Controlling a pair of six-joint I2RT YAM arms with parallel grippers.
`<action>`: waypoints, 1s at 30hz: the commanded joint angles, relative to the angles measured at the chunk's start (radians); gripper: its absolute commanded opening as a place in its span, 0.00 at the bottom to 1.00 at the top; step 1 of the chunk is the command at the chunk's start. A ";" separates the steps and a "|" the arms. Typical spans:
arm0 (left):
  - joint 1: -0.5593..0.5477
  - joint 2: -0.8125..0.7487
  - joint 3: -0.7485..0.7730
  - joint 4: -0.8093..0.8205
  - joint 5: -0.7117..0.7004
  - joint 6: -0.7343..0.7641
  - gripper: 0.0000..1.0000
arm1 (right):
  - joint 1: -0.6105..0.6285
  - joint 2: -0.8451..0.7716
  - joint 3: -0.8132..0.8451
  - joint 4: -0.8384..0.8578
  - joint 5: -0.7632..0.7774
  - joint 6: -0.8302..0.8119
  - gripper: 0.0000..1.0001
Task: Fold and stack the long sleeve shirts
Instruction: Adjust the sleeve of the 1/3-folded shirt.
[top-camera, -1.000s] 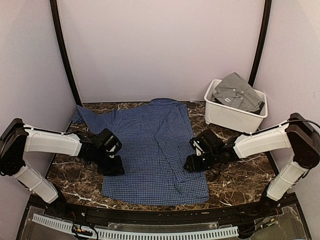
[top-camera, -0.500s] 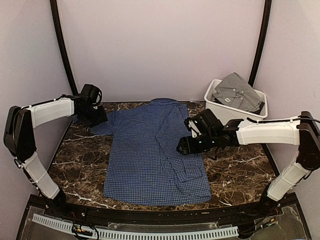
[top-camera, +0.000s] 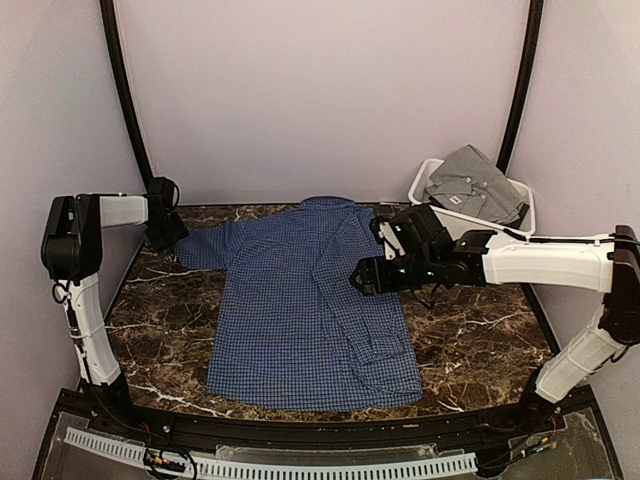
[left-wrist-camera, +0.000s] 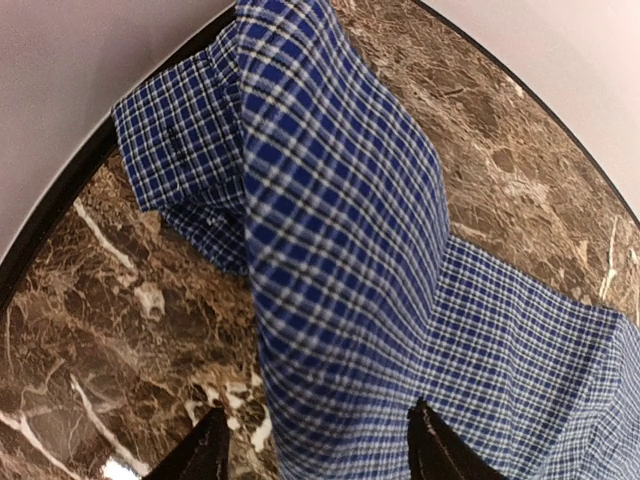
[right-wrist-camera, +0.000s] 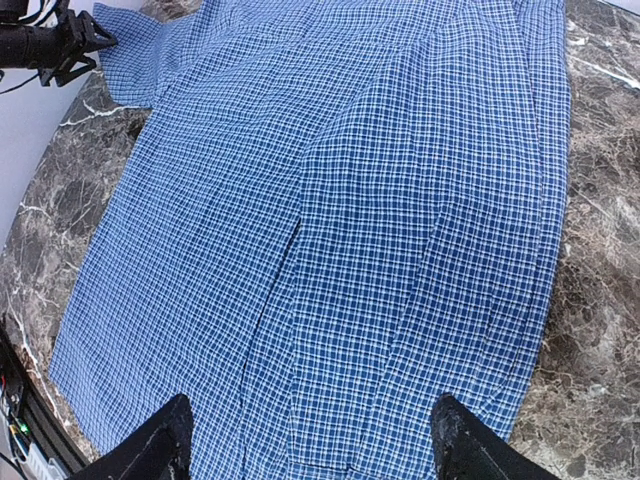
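On the table (top-camera: 480, 340), the blue shirt (top-camera: 300, 300) lies part-folded. The grey shirt (top-camera: 470, 178) remains in the bin (top-camera: 418, 185). The left gripper (left-wrist-camera: 320, 450) and right gripper (right-wrist-camera: 308, 440) are spread wide and hold nothing.

Navy checked shirt (top-camera: 300, 310) spread flat on table (top-camera: 480, 350); grey shirt (top-camera: 470, 180) crumpled in bin (top-camera: 424, 178).

The checked shirt (top-camera: 300, 300) is soft, matt woven cloth; the grey shirt (top-camera: 470, 177) is matt cloth too. The bin (top-camera: 421, 183) is smooth white plastic; the surface (top-camera: 480, 340) is glossy, veined brown stone.
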 joint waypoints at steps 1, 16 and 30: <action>0.023 0.028 0.056 0.041 -0.016 0.015 0.61 | 0.002 -0.025 0.021 0.033 0.016 -0.012 0.79; 0.083 0.093 0.088 0.158 0.134 0.120 0.08 | 0.001 -0.043 0.023 0.021 0.026 0.009 0.76; -0.150 -0.186 -0.179 0.247 0.211 0.141 0.00 | 0.002 -0.031 0.031 0.011 0.071 0.019 0.75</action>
